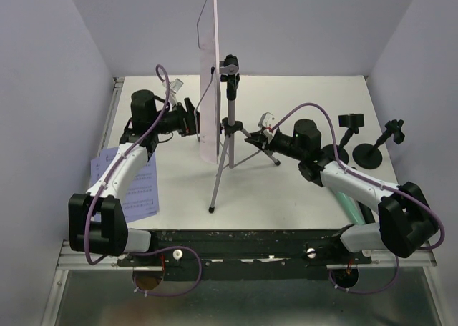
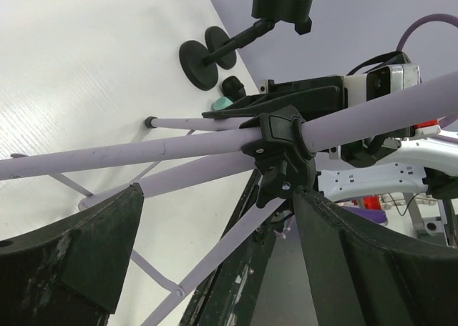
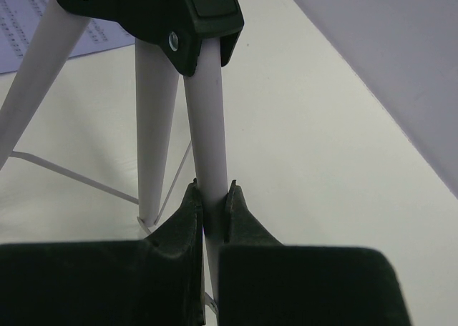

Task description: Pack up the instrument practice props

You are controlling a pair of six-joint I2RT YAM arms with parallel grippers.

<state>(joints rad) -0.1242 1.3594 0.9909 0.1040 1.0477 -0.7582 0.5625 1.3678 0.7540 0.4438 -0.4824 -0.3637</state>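
The lilac tripod music rack [image 1: 208, 90] stands upright mid-table on its spread legs [image 1: 221, 170]. My right gripper [image 1: 259, 136] is shut on one tripod leg [image 3: 209, 111], which shows clamped between the pads in the right wrist view [image 3: 213, 191]. My left gripper [image 1: 192, 119] is open beside the rack's perforated panel. In its wrist view, the gripper [image 2: 218, 194] faces the pole [image 2: 143, 151] and the black hub [image 2: 283, 136]. Two black mic holders [image 1: 349, 134] [image 1: 381, 144] stand at the right. The mint-green microphone [image 1: 348, 201] lies under my right arm. A black microphone's end [image 2: 232, 86] shows beside it. Sheet-music pages [image 1: 129, 179] lie at the left.
Grey walls close the table on the left, back and right. The black base rail [image 1: 243, 244] runs along the near edge. Purple cables loop over both arms.
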